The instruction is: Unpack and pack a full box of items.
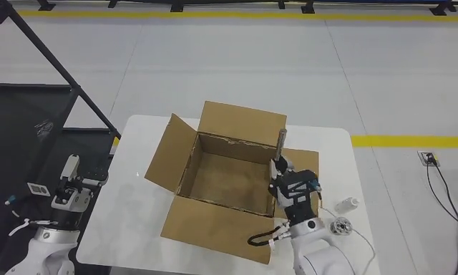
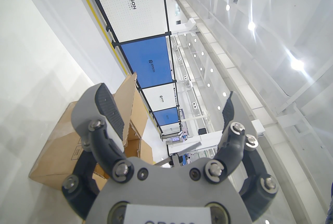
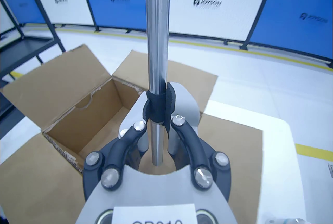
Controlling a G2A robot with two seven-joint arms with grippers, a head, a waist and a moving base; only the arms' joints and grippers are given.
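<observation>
Cardboard box (image 1: 215, 228) at centre of white table (image 1: 143, 153), all four flaps folded outward. Right gripper (image 3: 158, 102) above box's right flap, near table's right edge. Its fingers are clamped on a shiny metal rod (image 3: 156, 27), gripping near rod's lower end, with rod upright. Left gripper (image 2: 166, 105) just off table's left edge, toward front-left corner, jaws spread wide and holding nothing. Small white bottle (image 1: 348, 203) and round object (image 1: 342, 223) near right edge, beside right flap.
</observation>
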